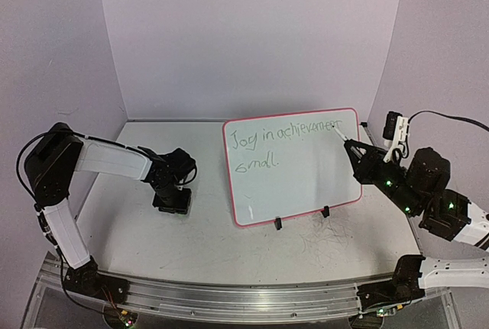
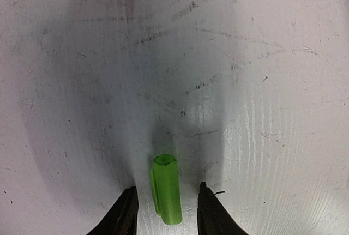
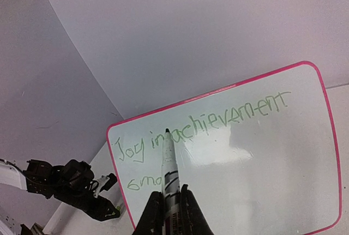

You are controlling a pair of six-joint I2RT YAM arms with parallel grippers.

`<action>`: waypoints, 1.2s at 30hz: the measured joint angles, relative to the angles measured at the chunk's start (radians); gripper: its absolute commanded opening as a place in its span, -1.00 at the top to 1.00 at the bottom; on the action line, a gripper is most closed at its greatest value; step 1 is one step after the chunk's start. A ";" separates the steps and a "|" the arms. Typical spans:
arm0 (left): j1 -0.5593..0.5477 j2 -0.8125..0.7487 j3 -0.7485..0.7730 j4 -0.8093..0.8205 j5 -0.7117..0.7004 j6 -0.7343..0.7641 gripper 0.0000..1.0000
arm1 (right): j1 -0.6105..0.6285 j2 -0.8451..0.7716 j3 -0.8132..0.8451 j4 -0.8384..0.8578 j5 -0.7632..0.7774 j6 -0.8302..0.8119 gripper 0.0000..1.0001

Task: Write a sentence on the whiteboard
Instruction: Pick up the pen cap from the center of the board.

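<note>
The whiteboard stands tilted on two black clip feet at mid-table. The sentence, in thin green letters, reads "Joy in achievement" with a shorter line under it. My right gripper is shut on a white marker, whose tip points at the board's top right corner; I cannot tell if it touches. My left gripper points down at the table left of the board. Its open jaws straddle a green marker cap lying flat, with gaps on both sides.
Grey scribble marks cover the table in front of the board and under the left gripper. Lilac walls close the back and both sides. The arm bases sit on a metal rail at the near edge.
</note>
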 measured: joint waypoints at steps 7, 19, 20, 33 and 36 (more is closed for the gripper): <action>-0.020 0.010 0.007 -0.014 -0.058 0.014 0.72 | 0.000 0.000 -0.007 0.011 0.000 0.002 1.00; -0.028 -0.023 -0.022 -0.010 -0.111 0.011 1.00 | -0.001 0.021 -0.010 0.016 0.025 0.001 1.00; -0.028 -0.032 -0.029 -0.012 -0.112 0.011 1.00 | -0.001 0.028 -0.010 0.016 0.026 0.000 1.00; -0.028 -0.473 -0.039 -0.031 -0.058 0.068 1.00 | 0.000 0.103 -0.007 0.011 0.005 -0.010 1.00; -0.036 -0.589 -0.006 -0.025 0.012 0.155 1.00 | 0.000 0.134 0.006 -0.005 -0.022 -0.024 1.00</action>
